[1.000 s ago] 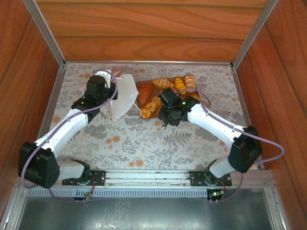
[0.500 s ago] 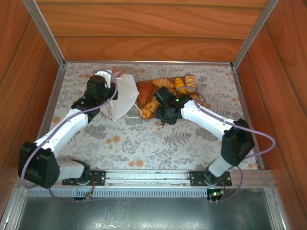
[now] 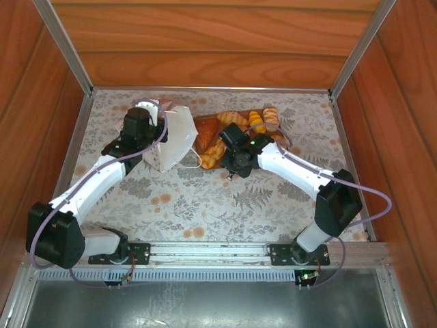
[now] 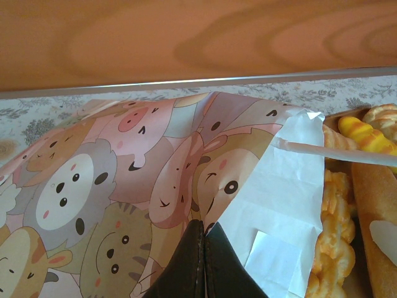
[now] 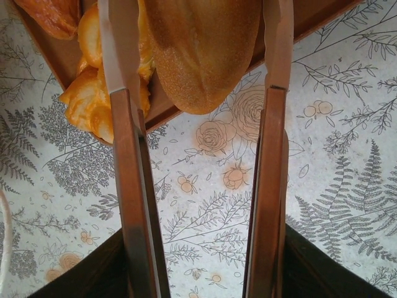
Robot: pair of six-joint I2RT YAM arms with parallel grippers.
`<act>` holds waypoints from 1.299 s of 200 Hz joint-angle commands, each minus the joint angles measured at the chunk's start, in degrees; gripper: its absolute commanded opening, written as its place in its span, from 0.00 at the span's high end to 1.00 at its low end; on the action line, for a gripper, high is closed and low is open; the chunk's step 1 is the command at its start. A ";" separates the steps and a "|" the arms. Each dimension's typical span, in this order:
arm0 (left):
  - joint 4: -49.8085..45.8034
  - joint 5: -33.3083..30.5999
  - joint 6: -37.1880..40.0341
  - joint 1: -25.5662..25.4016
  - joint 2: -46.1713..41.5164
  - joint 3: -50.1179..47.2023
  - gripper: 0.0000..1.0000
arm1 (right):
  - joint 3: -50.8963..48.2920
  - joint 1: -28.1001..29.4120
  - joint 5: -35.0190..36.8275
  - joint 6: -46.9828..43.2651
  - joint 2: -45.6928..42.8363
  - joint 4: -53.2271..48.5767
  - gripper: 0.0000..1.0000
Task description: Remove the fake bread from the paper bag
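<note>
The paper bag (image 3: 174,137) lies on its side at the back left, its mouth facing the brown board (image 3: 205,121). My left gripper (image 3: 151,109) is shut on the bag's edge; in the left wrist view the black jaws (image 4: 203,248) pinch the cartoon-animal paper (image 4: 124,174). Several fake breads (image 3: 263,119) lie on the board. My right gripper (image 3: 229,140) is open at the board's near edge. A tan oval loaf (image 5: 201,49) rests on the board between its fingertips (image 5: 197,18). What is inside the bag is hidden.
Beside the bag's mouth lie a yellow braid (image 4: 332,248) and a long loaf (image 4: 378,211). More orange pieces (image 5: 93,99) sit at the board's corner (image 5: 322,12). Wooden walls enclose the floral-print table (image 3: 205,198) at the back and on both sides.
My right gripper shifted a little left toward the board and its fingers spread apart around the loaf. The left arm and the bag have stayed still.
</note>
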 commanded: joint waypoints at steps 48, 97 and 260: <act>1.47 1.61 0.04 0.20 -1.00 -0.25 1.00 | 1.08 -1.53 2.57 -1.24 -0.86 2.38 0.54; 1.45 2.32 -0.14 0.20 -0.90 -0.14 1.00 | 0.73 -1.71 4.21 -0.89 -0.94 0.94 0.54; 1.55 2.23 0.75 0.19 -1.94 -0.25 1.00 | 1.11 -1.70 3.97 -3.33 -6.89 -2.50 0.43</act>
